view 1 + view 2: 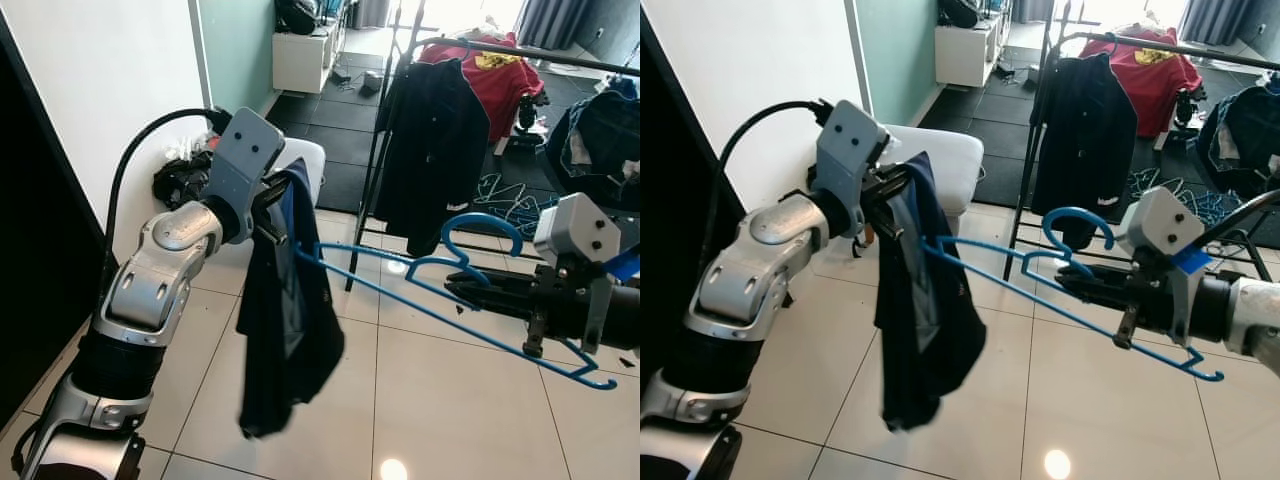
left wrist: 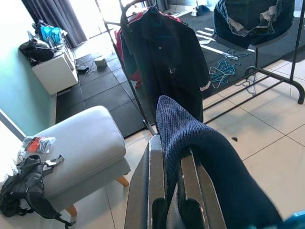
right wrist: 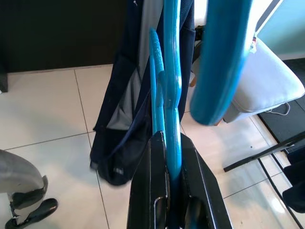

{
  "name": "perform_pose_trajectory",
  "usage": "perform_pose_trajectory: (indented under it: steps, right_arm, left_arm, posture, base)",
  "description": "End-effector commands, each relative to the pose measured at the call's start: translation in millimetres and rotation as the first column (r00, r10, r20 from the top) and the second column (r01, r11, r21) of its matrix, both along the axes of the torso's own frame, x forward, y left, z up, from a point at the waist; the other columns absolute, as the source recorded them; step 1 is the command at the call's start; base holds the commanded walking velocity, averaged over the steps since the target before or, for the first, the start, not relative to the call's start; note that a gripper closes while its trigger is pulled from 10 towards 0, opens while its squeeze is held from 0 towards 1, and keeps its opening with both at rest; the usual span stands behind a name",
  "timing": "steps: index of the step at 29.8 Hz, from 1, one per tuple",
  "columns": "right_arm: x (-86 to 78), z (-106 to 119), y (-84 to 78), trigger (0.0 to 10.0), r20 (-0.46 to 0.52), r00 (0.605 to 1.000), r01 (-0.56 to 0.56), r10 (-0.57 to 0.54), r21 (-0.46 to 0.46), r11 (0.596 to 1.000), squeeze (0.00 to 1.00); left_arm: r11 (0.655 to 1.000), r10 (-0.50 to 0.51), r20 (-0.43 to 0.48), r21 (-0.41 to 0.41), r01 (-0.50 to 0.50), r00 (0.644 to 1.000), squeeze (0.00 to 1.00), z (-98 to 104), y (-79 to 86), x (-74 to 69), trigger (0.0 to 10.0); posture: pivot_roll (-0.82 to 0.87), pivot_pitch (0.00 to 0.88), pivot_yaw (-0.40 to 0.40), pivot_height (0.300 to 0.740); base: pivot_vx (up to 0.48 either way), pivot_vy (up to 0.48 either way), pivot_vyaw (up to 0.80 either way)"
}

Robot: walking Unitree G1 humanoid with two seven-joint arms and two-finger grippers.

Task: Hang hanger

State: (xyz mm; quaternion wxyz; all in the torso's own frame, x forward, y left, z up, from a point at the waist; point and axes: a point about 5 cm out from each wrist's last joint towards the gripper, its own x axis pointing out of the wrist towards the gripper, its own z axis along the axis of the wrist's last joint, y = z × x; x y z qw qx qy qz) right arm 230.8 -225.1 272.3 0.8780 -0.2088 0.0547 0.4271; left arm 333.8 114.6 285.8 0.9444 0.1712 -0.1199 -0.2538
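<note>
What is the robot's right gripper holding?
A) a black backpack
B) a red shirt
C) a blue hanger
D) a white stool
C: the right gripper is shut on the blue hanger, whose far end is in front of the dark garment that the left gripper holds up.

The blue hanger (image 1: 470,300) has its far end in view in front of the dark garment (image 1: 285,320).

The floor (image 1: 440,400) has big shiny white tiles, and farther back there are dark mats (image 1: 335,115). A white wall (image 1: 110,70) stands on the left, with a soft grey stool (image 2: 81,148) near it and a white cabinet (image 1: 300,55) behind. Bright light comes in past grey curtains (image 2: 52,14).
</note>
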Motion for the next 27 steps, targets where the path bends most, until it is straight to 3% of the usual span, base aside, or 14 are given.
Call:
perform_pose_trajectory:
  steps: [1,7,9,10,12,13,14,16,18,24,27]
  right_arm:
    - [2.2,-2.6,0.6,10.0,-0.008,1.0,0.013,-0.013,-0.004,1.0,0.0]
    - [9.1,-2.5,0.7,10.0,0.014,0.998,0.055,-0.055,0.0,0.998,0.0]
    - [12.6,-2.8,1.6,10.0,0.022,0.997,0.067,-0.067,0.004,0.998,0.0]
    - [12.6,-2.8,1.6,10.0,0.022,0.997,0.067,-0.067,0.004,0.998,0.0]
    - [13.6,-2.7,2.2,10.0,0.026,0.997,0.066,-0.067,0.011,0.998,0.0]
    - [13.6,-2.7,2.2,10.0,0.026,0.997,0.066,-0.067,0.011,0.998,0.0]
    - [13.9,-2.7,2.5,10.0,0.028,0.997,0.065,-0.065,0.015,0.998,0.0]
    - [13.9,-2.7,2.5,10.0,0.028,0.997,0.065,-0.065,0.015,0.998,0.0]
    - [14.9,-3.1,4.6,10.0,0.032,0.998,0.056,-0.057,0.032,0.998,0.0]
    - [16.7,-1.4,8.6,10.0,0.05,0.998,0.04,-0.043,0.066,0.997,0.0]
    - [17.9,0.5,9.2,10.0,0.065,0.997,0.04,-0.045,0.077,0.996,0.0]
  left_arm:
    - [0.998,-0.052,0.014,-0.018,0.052,0.999,0.0,3.5,-9.3,-5.4,10.0]
    - [0.973,-0.208,0.001,-0.104,0.207,0.978,0.0,7.6,-20.5,-19.3,10.0]
    - [0.917,-0.365,-0.002,-0.174,0.359,0.931,0.0,10.2,-26.3,-34.2,10.0]
    - [0.917,-0.365,-0.002,-0.174,0.359,0.931,0.0,10.2,-26.3,-34.2,10.0]
    - [0.849,-0.49,0.028,-0.213,0.484,0.871,0.0,16.0,-27.4,-48.2,10.0]
    - [0.849,-0.49,0.028,-0.213,0.484,0.871,0.0,16.0,-27.4,-48.2,10.0]
    - [0.82,-0.532,0.04,-0.224,0.527,0.846,0.0,18.1,-28.4,-53.2,10.0]
    - [0.82,-0.532,0.04,-0.224,0.527,0.846,0.0,18.1,-28.4,-53.2,10.0]
    - [0.791,-0.588,0.041,-0.182,0.585,0.808,0.0,13.1,-36.7,-61.7,10.0]
    - [0.795,-0.603,0.006,-0.075,0.602,0.797,0.0,-2.3,-48.3,-65.6,10.0]
    - [0.785,-0.617,-0.005,-0.076,0.615,0.787,0.0,-4.1,-50.3,-67.6,10.0]
  posture:
    - [-0.02,0.074,-0.037,0.74]
    - [-0.02,0.076,-0.038,0.74]
    - [-0.02,0.076,-0.038,0.74]
    - [-0.02,0.076,-0.038,0.74]
    - [-0.02,0.08,-0.043,0.74]
    - [-0.02,0.08,-0.043,0.74]
    - [-0.02,0.08,-0.043,0.74]
    - [-0.02,0.08,-0.043,0.74]
    - [-0.02,0.079,-0.042,0.74]
    - [-0.02,0.081,-0.046,0.74]
    - [-0.02,0.081,-0.046,0.74]
  base:
    - [0.0,0.0,0.0]
    - [0.0,0.0,0.0]
    - [0.0,0.0,0.0]
    - [0.0,0.0,0.0]
    - [0.0,0.0,0.0]
    - [0.0,0.0,0.0]
    - [0.0,0.0,0.0]
    - [0.0,0.0,0.0]
    - [0.0,0.0,0.0]
    - [0.0,0.0,0.0]
    - [0.0,0.0,0.0]
